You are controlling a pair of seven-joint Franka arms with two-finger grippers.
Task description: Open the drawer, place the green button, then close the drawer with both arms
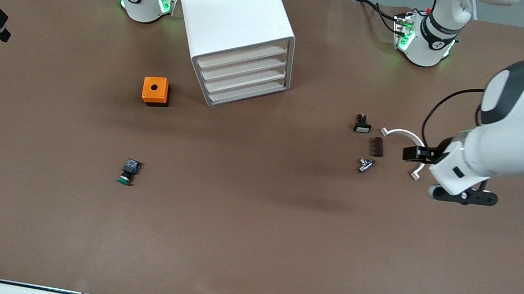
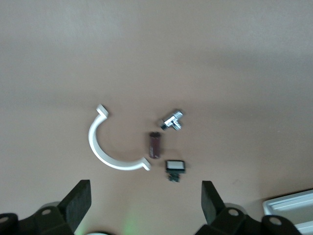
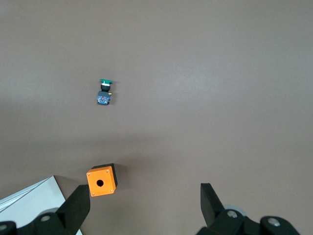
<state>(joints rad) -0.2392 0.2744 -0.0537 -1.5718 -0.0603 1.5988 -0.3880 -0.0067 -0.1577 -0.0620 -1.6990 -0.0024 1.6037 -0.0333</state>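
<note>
Standing across the table from the two arms and reading places as on a clock face laid over the front view, the white cabinet [image 1: 233, 14] sits near 12 o'clock. Its front is slanted toward roughly 5 o'clock. All four drawers are pushed in flush, and the lowest drawer [image 1: 249, 96] is shut like the three above it.

The button [image 1: 129, 172] lies on its side on the bare brown table [image 1: 244, 250], well apart from the cabinet and at about 7 o'clock from the lowest drawer. Its green cap points toward the front camera and its black-and-blue body toward the arms' bases. The orange box [image 1: 156, 91] stands at about 12 o'clock from the button, near the cabinet's lower corner.

Toward the left arm's end of the table lies a small cluster. There is a brown block [image 1: 377, 146], with a black button with a white face [image 1: 362, 125] at its 10 o'clock. A metal fitting [image 1: 366, 165] lies at its 7 o'clock, and a white curved clip [image 1: 402, 135] arcs from its 1 o'clock.

The left gripper [image 2: 146, 200] hangs over the table beside that clip, with its fingers spread wide and nothing between them. The right gripper [image 3: 144, 205] hangs up in the air at the right arm's end of the table. It is also spread wide and empty, and its wrist view takes in the orange box and the button.
</note>
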